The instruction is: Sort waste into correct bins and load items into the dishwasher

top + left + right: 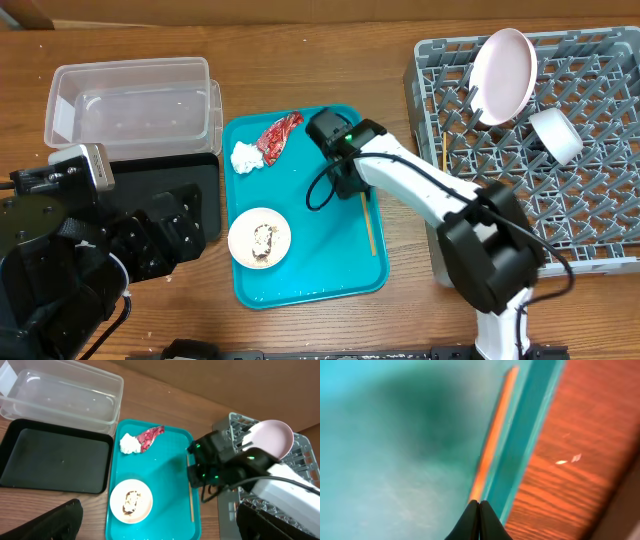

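Note:
My right gripper [352,188] [478,503] is low over the teal tray, shut just above the far end of a wooden chopstick [369,225] [494,442] that lies along the tray's right rim. My left gripper [160,527] is open and empty, high above the black tray. On the teal tray are a red wrapper [280,135], a white napkin [245,157] and a small white bowl [259,238] of rice and brown scraps. The clear tub [130,100] and the black tray [195,190] are to the left. The grey dish rack [590,215] holds a pale plate [503,75] and a white cup [555,135].
The teal tray [320,250] sits in the middle of the wooden table. My left arm covers the black tray's left half in the overhead view. A thin wooden stick [444,152] stands in the rack's left side. The rack's edge is close to the tray's right rim.

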`<action>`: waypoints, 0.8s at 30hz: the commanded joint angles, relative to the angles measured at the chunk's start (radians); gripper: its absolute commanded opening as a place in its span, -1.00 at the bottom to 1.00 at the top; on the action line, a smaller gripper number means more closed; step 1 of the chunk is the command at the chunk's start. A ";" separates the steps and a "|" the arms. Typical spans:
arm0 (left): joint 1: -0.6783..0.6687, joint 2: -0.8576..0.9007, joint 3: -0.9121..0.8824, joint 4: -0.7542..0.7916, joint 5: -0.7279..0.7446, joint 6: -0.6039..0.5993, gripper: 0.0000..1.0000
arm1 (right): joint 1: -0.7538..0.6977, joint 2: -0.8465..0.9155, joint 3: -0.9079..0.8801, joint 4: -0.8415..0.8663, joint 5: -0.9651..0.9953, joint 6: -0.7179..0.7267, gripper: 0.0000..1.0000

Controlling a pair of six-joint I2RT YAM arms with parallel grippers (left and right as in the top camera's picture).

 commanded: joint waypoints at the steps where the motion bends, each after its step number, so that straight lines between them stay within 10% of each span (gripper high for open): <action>1: 0.001 0.003 0.007 0.005 0.001 0.008 1.00 | 0.002 -0.118 0.039 0.022 0.023 0.016 -0.92; 6: 0.001 0.003 0.007 0.005 0.001 0.008 1.00 | -0.021 -0.106 0.030 0.025 0.008 0.008 -0.91; 8: 0.001 0.003 0.007 0.005 0.001 0.009 1.00 | -0.024 -0.087 0.022 0.023 -0.058 -0.030 -0.31; 14: 0.001 0.003 0.007 0.005 0.001 0.008 1.00 | -0.021 -0.021 -0.036 0.032 -0.128 -0.058 0.06; 19: 0.001 0.003 0.007 0.005 0.001 0.008 1.00 | -0.048 0.032 -0.089 0.079 -0.087 -0.054 0.03; 24: 0.001 0.003 0.007 0.005 0.001 0.008 1.00 | -0.068 0.048 -0.100 0.082 -0.187 -0.055 -0.61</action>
